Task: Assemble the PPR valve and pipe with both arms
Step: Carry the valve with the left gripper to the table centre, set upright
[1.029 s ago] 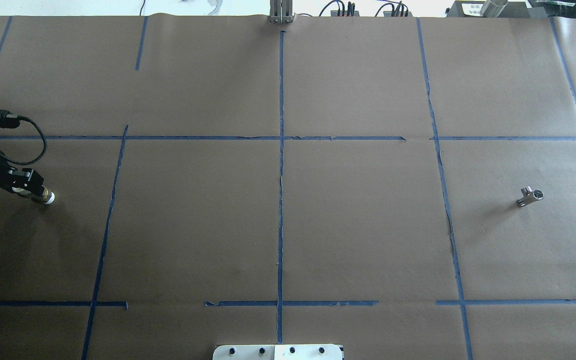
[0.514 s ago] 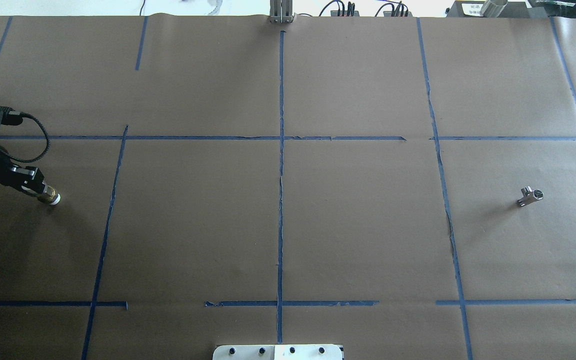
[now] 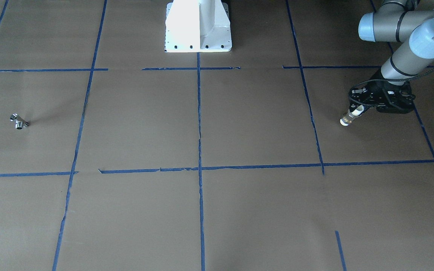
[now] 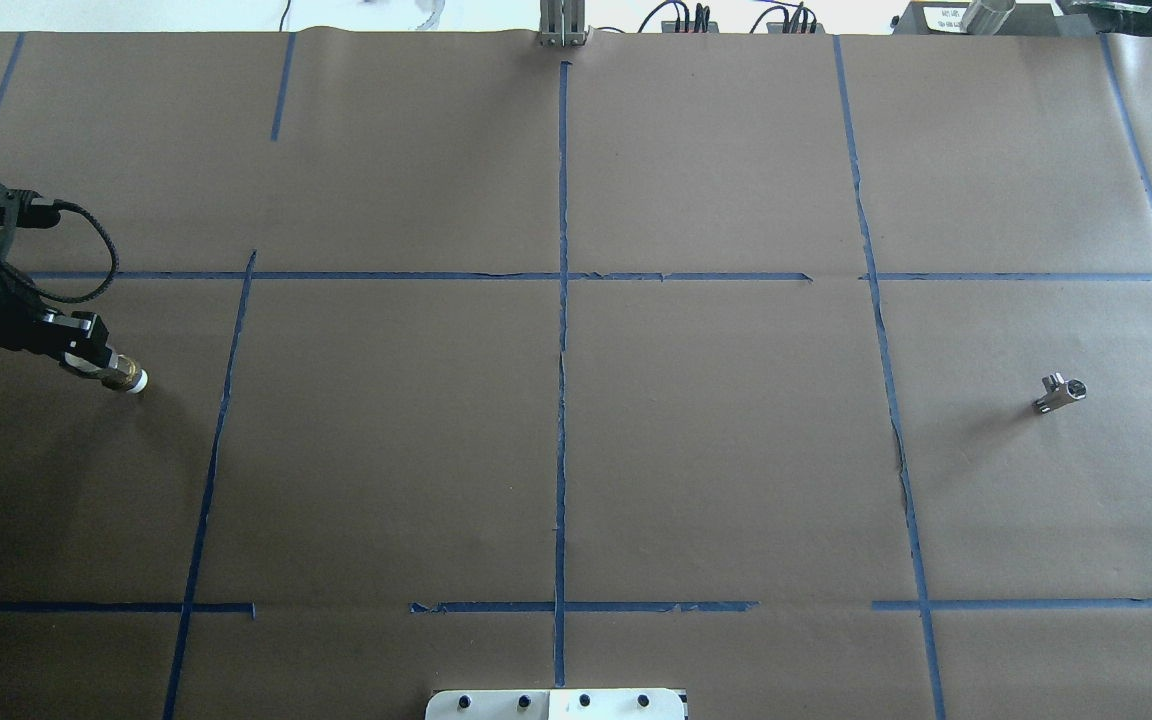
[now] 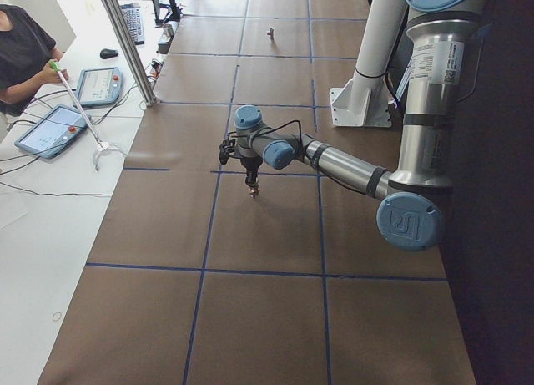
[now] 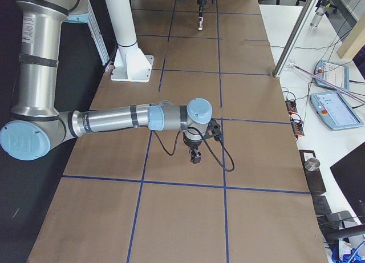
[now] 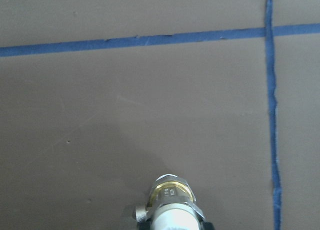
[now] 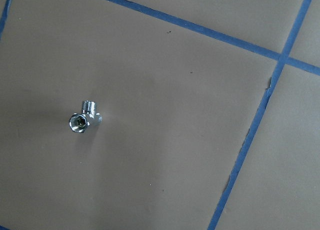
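My left gripper (image 4: 96,360) is shut on the PPR valve (image 4: 127,379), white ends with a brass band, and holds it pointing down over the brown table's left part. Both also show in the front-facing view, gripper (image 3: 359,109) and valve (image 3: 349,117), and the valve fills the bottom of the left wrist view (image 7: 170,207). The chrome pipe (image 4: 1061,392) lies alone at the far right, also seen in the front-facing view (image 3: 19,122) and the right wrist view (image 8: 84,117). My right gripper (image 6: 195,156) shows only in the exterior right view; I cannot tell whether it is open.
The white pedestal (image 3: 198,26) stands at the table's near-robot edge, in the middle. Blue tape lines (image 4: 562,330) divide the brown paper into rectangles. An operator (image 5: 21,51) with tablets and a metal post (image 5: 125,43) is beside the far edge.
My left gripper has moved right, toward the table's middle, carrying the valve. The pipe has not moved.
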Motion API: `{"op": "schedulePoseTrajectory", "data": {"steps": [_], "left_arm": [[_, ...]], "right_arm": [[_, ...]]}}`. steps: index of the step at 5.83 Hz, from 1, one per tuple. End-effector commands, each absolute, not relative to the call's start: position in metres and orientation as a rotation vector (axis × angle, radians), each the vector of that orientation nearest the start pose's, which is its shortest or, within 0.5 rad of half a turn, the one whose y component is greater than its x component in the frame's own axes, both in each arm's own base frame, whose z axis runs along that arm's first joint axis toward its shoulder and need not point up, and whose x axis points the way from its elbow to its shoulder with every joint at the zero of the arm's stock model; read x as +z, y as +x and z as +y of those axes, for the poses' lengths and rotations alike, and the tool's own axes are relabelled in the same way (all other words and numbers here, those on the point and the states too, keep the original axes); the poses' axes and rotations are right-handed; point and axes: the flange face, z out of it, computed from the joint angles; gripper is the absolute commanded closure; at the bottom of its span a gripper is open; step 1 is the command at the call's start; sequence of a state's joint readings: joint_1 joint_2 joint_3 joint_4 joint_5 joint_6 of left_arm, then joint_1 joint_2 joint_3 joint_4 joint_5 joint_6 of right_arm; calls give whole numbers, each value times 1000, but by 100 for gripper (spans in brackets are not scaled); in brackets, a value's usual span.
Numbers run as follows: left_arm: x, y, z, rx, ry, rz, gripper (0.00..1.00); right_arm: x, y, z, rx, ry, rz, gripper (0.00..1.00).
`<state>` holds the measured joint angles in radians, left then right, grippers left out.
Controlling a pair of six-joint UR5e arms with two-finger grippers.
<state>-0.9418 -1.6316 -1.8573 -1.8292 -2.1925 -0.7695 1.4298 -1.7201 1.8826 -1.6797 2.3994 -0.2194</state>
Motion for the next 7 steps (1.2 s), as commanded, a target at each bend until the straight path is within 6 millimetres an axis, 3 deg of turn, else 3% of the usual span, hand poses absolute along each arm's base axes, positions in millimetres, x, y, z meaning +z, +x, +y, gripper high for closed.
{"op": "schedulePoseTrajectory", "data": {"steps": [1, 3, 4, 5, 6, 7], "left_arm": [[383, 272, -486, 56, 129, 929, 100], [277, 386, -453, 53, 22, 1018, 100], [219, 425, -449, 45, 31, 989, 100], [186, 489, -420, 26, 70, 955, 100], [154, 525, -436, -4, 68, 948, 100], [143, 549, -442, -5, 69, 929, 100]], "right_arm": [[580, -1, -431, -362, 85, -830, 0], [580, -1, -431, -363, 86, -830, 0], [580, -1, -431, -362, 85, -830, 0], [580, -1, -431, -362, 85, -832, 0], [580, -2, -431, -364, 84, -833, 0], [580, -2, -431, -364, 84, -838, 0]]}}
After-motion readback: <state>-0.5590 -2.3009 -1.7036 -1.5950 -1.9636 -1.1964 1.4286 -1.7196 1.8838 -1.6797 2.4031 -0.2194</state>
